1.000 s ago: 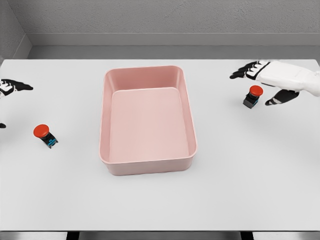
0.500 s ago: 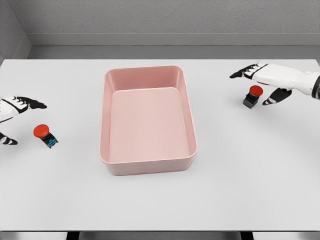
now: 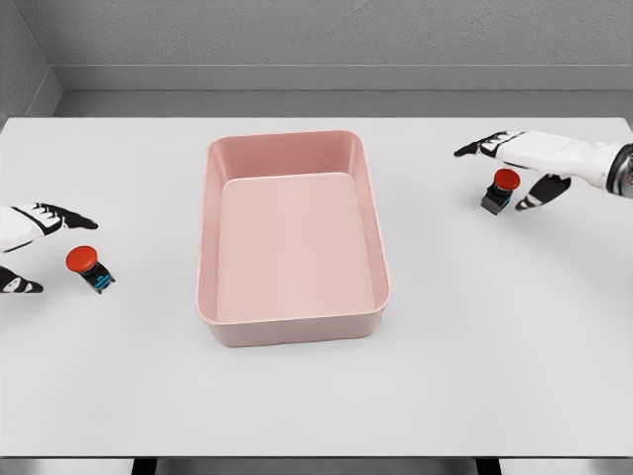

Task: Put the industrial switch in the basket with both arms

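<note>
Here, from the head view, you see the pink basket (image 3: 292, 237) mid-table (image 3: 316, 396). Your left hand (image 3: 25, 242) sits at the left edge, fingers spread wide, holding nothing, just beside the left switch (image 3: 89, 267). Your right hand (image 3: 524, 158) is also spread wide, straddling the right switch (image 3: 499, 191) without gripping it. Both switches rest on the table, well apart from the basket.

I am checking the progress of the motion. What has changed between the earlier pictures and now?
The left hand moved down and inward toward the left switch, fingers open around it. The right hand closed in a little on the right switch, also open. Neither switch is grasped. Both switches and the pink basket stayed in place.
</note>
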Robot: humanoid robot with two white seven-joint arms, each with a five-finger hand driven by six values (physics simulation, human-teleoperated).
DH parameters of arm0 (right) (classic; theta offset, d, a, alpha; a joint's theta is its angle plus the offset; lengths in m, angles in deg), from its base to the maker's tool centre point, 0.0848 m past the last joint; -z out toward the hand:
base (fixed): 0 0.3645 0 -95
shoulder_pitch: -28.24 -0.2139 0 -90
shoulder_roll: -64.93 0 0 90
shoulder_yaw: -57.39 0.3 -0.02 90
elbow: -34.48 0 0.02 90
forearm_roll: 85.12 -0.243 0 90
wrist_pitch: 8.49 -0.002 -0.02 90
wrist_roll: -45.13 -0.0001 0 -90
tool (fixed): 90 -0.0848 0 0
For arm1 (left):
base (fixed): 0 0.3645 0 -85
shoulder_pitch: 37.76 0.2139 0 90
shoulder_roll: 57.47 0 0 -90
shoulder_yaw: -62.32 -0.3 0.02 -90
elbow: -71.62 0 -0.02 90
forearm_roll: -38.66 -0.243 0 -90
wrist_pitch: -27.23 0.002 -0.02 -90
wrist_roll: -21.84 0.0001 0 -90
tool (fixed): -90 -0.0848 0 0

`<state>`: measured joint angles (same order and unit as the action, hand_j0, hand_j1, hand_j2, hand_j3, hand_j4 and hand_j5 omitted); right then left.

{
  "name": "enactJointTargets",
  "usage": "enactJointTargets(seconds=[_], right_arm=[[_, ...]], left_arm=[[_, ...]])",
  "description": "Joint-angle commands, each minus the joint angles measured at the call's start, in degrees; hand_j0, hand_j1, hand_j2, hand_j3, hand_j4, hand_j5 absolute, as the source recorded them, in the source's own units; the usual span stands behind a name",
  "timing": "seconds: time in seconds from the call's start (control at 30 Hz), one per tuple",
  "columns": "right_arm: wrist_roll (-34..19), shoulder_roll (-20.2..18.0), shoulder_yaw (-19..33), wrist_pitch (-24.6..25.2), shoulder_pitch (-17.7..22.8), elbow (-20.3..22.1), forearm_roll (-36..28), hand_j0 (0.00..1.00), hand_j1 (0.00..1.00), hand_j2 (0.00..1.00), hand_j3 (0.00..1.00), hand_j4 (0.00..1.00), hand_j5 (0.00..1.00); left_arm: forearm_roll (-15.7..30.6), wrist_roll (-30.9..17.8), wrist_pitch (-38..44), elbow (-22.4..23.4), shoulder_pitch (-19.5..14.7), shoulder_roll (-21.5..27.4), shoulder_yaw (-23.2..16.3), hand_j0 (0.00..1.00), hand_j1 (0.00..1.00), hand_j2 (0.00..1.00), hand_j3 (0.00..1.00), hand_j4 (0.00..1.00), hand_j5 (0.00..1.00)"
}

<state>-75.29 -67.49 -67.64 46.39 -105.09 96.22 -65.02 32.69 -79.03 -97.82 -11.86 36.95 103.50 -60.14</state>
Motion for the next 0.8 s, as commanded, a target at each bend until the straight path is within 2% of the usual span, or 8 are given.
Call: enactJointTargets(seconds=[0.0,0.03,0.2,0.43,0.67,0.77], right_arm=[[0.01,1.11,0.04,0.13,0.0,-1.63,0.38,1.0,1.0,1.0,1.0,1.0,1.0],[0.01,1.11,0.04,0.13,0.0,-1.63,0.38,1.0,1.0,1.0,1.0,1.0,1.0],[0.01,0.76,0.04,0.13,0.09,-1.63,0.47,0.83,0.83,0.83,0.83,0.83,0.83],[0.01,0.67,-0.05,0.13,0.18,-1.8,0.73,0.79,0.79,0.79,0.79,0.79,0.79],[0.01,0.58,-0.4,0.13,0.26,-1.72,1.26,0.69,0.69,0.69,0.69,0.69,0.69],[0.01,0.58,-0.4,0.13,0.26,-1.72,1.96,0.68,0.68,0.68,0.68,0.68,0.68]], left_arm=[[0.26,-0.21,0.06,0.78,0.0,-0.12,0.03,0.88,0.88,0.88,0.88,0.88,0.88],[0.26,-0.21,0.06,1.05,0.0,-0.12,0.03,0.88,0.88,0.88,0.88,0.88,0.88],[0.26,-0.21,0.06,2.19,0.0,-0.92,-0.05,0.89,0.89,0.89,0.89,0.89,0.89],[-0.1,-0.21,0.06,2.8,-0.18,-3.55,-0.23,0.89,0.89,0.89,0.89,0.89,0.89],[-0.01,-0.21,0.06,3.07,-0.79,-5.22,-0.23,0.89,0.89,0.89,0.89,0.89,0.89],[-0.1,-0.21,0.06,2.98,-0.88,-5.31,-0.32,0.89,0.89,0.89,0.89,0.89,0.89]])
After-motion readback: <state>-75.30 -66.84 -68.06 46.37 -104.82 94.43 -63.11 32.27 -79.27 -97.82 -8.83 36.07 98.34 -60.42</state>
